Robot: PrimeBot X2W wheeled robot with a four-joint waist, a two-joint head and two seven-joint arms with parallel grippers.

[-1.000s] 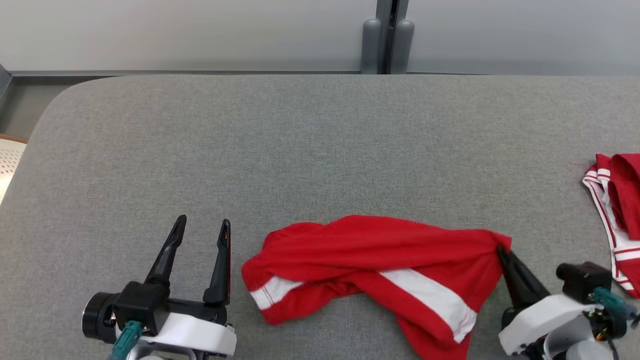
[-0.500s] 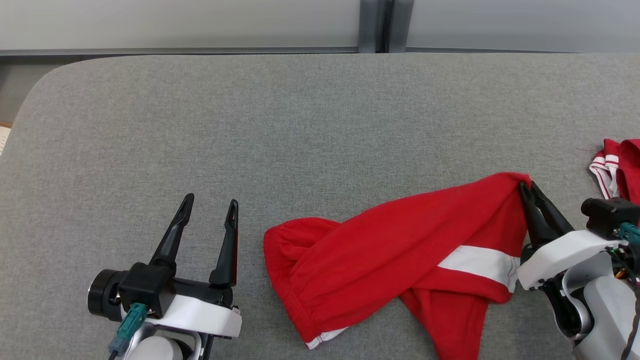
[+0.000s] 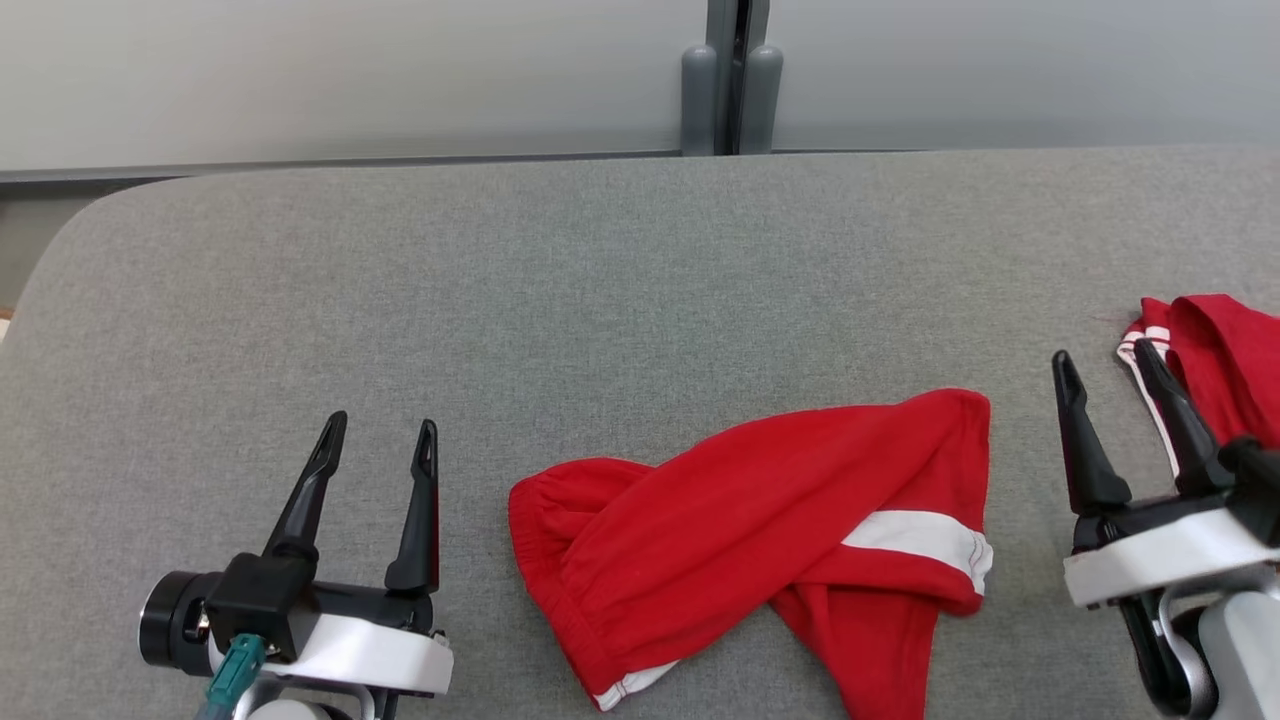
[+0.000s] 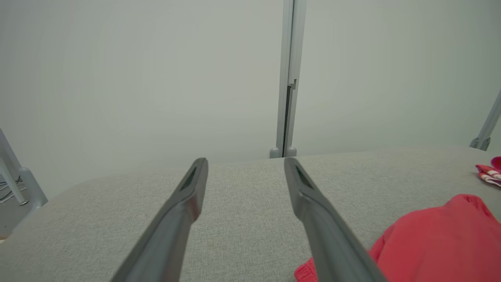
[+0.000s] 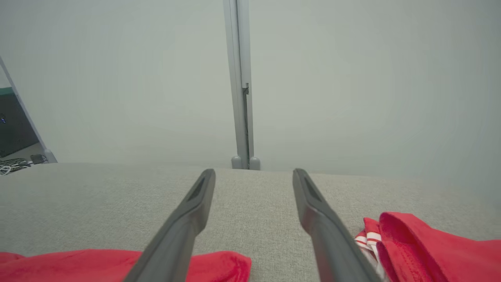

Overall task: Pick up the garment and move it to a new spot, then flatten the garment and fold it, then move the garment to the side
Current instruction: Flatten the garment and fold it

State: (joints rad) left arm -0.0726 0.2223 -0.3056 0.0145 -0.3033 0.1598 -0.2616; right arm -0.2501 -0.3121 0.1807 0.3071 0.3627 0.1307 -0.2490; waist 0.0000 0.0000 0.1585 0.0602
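Garment [image 3: 760, 510] lies free on counter [image 3: 560, 300], both jaws open

Red with a white band, the garment sits crumpled and twisted at the near middle of the grey cloth-covered counter. Its gathered elastic edge faces the robot's left, and one end runs off the lower edge of the head view. Nothing grips it.

The right jaws stand just beside the garment's far right corner, apart from it, spread wide and empty. Their two dark fingers [image 3: 1082, 445] point away from the robot, leaning slightly left in the head view. The right arm's white wrist housing [image 3: 1160, 555] sits low at the right edge. In the right wrist view the fingers [image 5: 184, 227] reach over bare counter, with the garment [image 5: 117, 266] along the bottom left.

The left jaws sit near the garment's gathered end without touching it, also spread wide and empty. Their fingers [image 3: 420, 500] point away from the robot. A teal plug [image 3: 232, 672] juts from the left arm's wrist. In the left wrist view the fingers [image 4: 172, 219] stretch over bare counter, and the garment [image 4: 438, 243] shows at the lower right.

A second garment [image 3: 1225, 350], red with white stripes, lies bunched at the right edge, just behind the right jaws' outer finger; whether they touch cannot be told. It also shows at the lower right of the right wrist view [image 5: 430, 246] and at the right edge of the left wrist view [image 4: 489, 172]. Beyond the counter rises a pale wall [image 3: 300, 80] with a grey post [image 3: 730, 85].
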